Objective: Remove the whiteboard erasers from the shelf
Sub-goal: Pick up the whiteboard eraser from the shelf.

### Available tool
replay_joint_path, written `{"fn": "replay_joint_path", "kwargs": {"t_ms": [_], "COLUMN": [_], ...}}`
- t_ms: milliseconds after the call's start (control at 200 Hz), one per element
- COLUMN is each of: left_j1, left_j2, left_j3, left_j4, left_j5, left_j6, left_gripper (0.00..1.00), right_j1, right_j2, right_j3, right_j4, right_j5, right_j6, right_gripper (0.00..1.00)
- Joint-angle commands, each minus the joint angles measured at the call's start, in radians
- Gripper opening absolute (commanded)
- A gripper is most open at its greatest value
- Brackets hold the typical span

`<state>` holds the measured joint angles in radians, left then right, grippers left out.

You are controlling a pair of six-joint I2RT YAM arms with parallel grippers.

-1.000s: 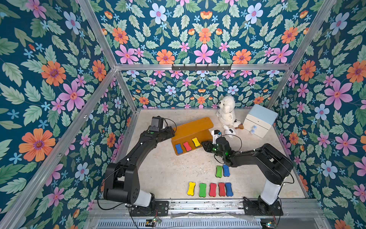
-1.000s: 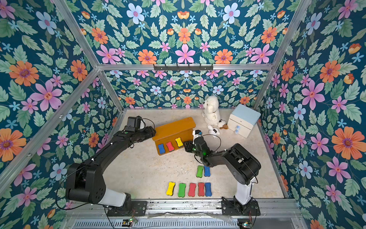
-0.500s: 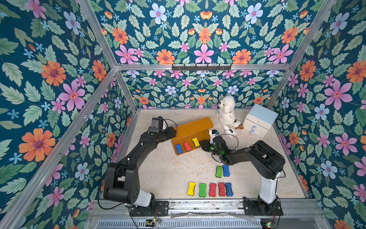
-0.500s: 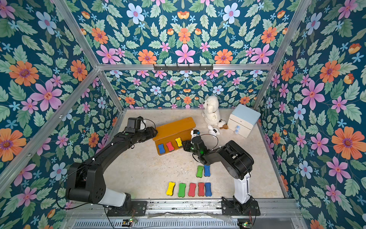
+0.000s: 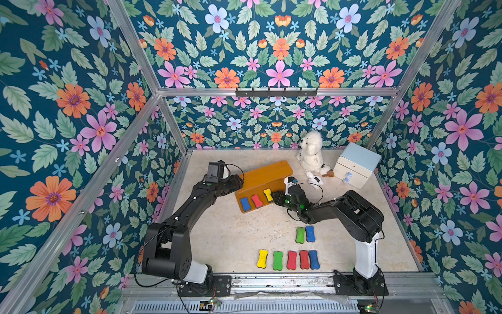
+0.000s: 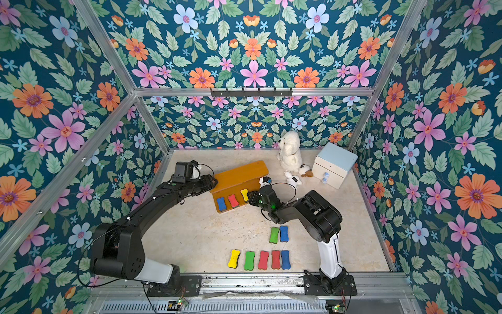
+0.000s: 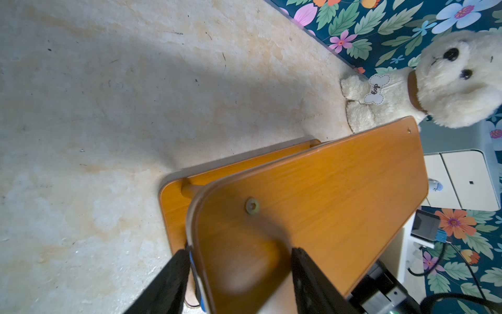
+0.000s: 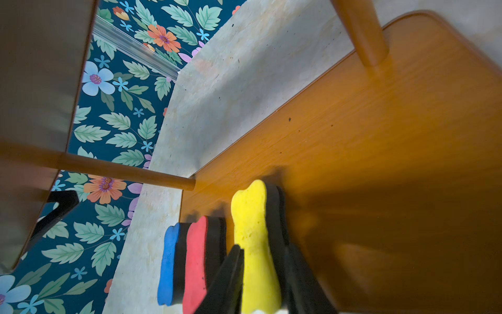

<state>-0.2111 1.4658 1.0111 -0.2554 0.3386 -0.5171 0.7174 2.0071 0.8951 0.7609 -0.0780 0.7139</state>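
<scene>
Right gripper (image 8: 264, 248): I find its black fingers (image 8: 228, 277) set either side of the yellow bone-shaped foam eraser (image 8: 252, 217), one on the yellow-face side and one on the dark-felt side. I cannot tell whether they press on it. That eraser lies on the lower tier of the orange-brown wooden two-tier shelf (image 5: 264, 174), near the middle. A red foam eraser (image 8: 197, 258) lies next to it and a blue foam eraser (image 8: 168, 261) beyond. All three sit felt-down.

Left gripper (image 7: 240, 250): its fingers straddle a rounded corner of the shelf's upper tier. One finger looks close against the board edge, but I cannot confirm a clamp.

Off the shelf, on the pale stone-patterned tabletop (image 5: 231, 231), I count seven erasers. A green eraser (image 5: 300, 235) and a blue one (image 5: 310, 233) lie side by side. Nearer the arm bases is a row of five (image 5: 292, 260): yellow, green, red, red, blue. A white plush dog (image 5: 311, 155) and a white-and-light-blue drawer box (image 5: 357, 168) stand toward the back wall, apart from the shelf.
</scene>
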Motion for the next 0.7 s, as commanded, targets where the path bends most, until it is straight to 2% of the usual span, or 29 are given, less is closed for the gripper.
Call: {"fn": "replay_joint_path", "kwargs": {"t_ms": [0,230,370,695], "left_j1": [-0.001,0.0,-0.001,0.0], "left_j2": [0.0,0.0,-0.001,-0.007], "left_j3": [-0.005,-0.005,-0.003,0.0], "left_j4": [-0.033,-0.034,-0.035,-0.042], "left_j5": [-0.001,-0.001,-0.003,-0.019], "left_j6": [0.011,0.011,0.012,0.017], "left_gripper": [0.64,0.64,0.64,0.64], "right_j1": [0.002,0.007,0.015,0.033], "right_j2": [0.017,0.038,0.034,-0.006], "right_j3": [0.016,0.022,0.013,-0.016], "right_j4": [-0.009,-0.023,-0.037,-0.093], "right_j5": [0.002,-0.006,-0.006,0.01], "right_j6": [0.001,0.002,-0.001,-0.018], "right_gripper": [0.32,0.32,0.28,0.06]}}
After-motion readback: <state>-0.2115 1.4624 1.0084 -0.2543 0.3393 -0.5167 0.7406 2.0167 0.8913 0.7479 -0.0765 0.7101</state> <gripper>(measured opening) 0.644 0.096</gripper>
